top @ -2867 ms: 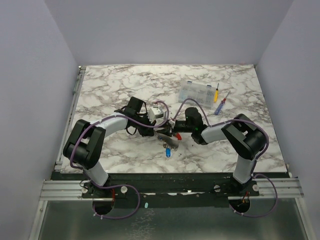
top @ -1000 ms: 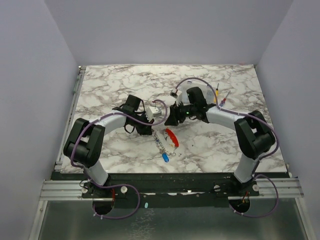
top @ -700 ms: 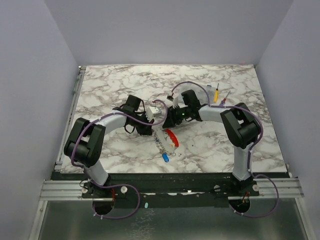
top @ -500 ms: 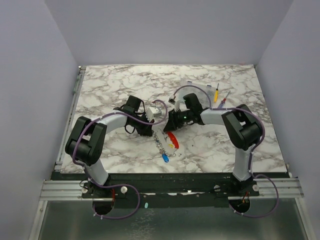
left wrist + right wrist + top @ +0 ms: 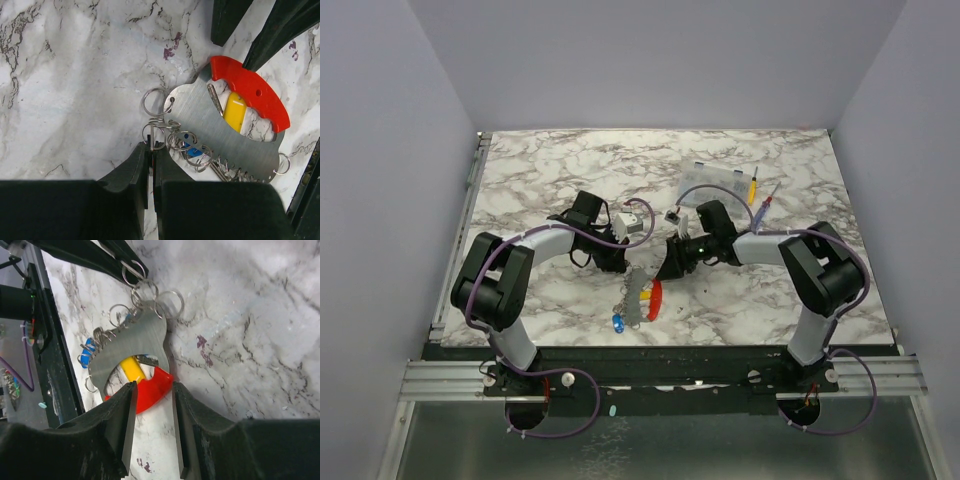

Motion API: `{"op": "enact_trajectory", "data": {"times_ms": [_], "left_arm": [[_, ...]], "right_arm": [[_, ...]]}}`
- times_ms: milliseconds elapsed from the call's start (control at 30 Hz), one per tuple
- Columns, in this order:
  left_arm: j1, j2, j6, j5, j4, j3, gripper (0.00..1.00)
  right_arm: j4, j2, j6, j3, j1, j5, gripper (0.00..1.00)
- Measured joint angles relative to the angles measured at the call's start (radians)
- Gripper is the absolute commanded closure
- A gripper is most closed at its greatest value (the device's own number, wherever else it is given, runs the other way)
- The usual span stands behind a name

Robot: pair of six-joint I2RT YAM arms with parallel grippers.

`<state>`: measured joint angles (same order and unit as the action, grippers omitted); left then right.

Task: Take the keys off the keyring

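The keyring (image 5: 200,117) is a flat silvery plate with a red curved grip (image 5: 250,90) and a yellow insert, edged with several small split rings. Blue-headed keys (image 5: 192,150) peek from under the plate; one blue key (image 5: 618,322) hangs out toward the table's near edge. My left gripper (image 5: 151,147) is shut on one small split ring at the plate's corner. My right gripper (image 5: 152,385) is open, its jaws on either side of the red grip (image 5: 150,390), with a small gap on one side. From above, the two grippers (image 5: 625,262) (image 5: 665,272) face each other over the keyring (image 5: 638,295).
A clear plastic parts box (image 5: 715,182) sits behind the right arm, with a yellow-handled screwdriver (image 5: 752,186) and a blue-handled screwdriver (image 5: 763,210) beside it. Small purple stains mark the marble near the keyring. The table's near edge is close below the keys.
My right gripper came down from behind onto the red grip and its jaws have widened. The keyring swung so its key end now points toward the near left. The left gripper stayed put.
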<state>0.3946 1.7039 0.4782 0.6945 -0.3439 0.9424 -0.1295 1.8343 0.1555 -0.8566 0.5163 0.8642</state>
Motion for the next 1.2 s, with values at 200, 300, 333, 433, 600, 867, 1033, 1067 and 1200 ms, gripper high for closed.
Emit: {"op": "enact_trajectory", "data": {"times_ms": [200, 300, 333, 433, 600, 867, 1033, 1067, 1200], "left_arm": [[0.000, 0.007, -0.008, 0.019, 0.006, 0.000, 1.00], [0.000, 0.018, -0.012, 0.027, 0.006, 0.000, 1.00], [0.000, 0.021, -0.014, 0.032, 0.007, 0.000, 1.00], [0.000, 0.022, -0.015, 0.035, 0.007, 0.000, 1.00], [0.002, 0.022, -0.017, 0.038, 0.007, 0.000, 1.00], [0.010, 0.022, -0.017, 0.039, 0.007, 0.000, 1.00], [0.013, 0.022, -0.017, 0.039, 0.008, 0.000, 1.00], [0.013, 0.022, -0.017, 0.038, 0.008, 0.000, 1.00], [0.013, 0.018, -0.017, 0.027, 0.008, 0.000, 1.00]], "right_arm": [[-0.083, -0.044, 0.014, -0.026, 0.007, -0.035, 0.57], [-0.128, -0.040, 0.048, -0.043, 0.016, -0.048, 0.58], [-0.143, -0.033, 0.064, -0.050, 0.023, -0.049, 0.58], [-0.177, 0.011, 0.118, -0.076, 0.048, -0.047, 0.58], [-0.217, 0.082, 0.226, -0.085, 0.066, -0.025, 0.59], [-0.256, 0.131, 0.343, -0.120, 0.068, 0.008, 0.61], [-0.270, 0.165, 0.368, -0.151, 0.074, 0.018, 0.62], [-0.271, 0.171, 0.370, -0.155, 0.074, 0.019, 0.62], [-0.272, 0.182, 0.376, -0.156, 0.074, 0.019, 0.62]]}}
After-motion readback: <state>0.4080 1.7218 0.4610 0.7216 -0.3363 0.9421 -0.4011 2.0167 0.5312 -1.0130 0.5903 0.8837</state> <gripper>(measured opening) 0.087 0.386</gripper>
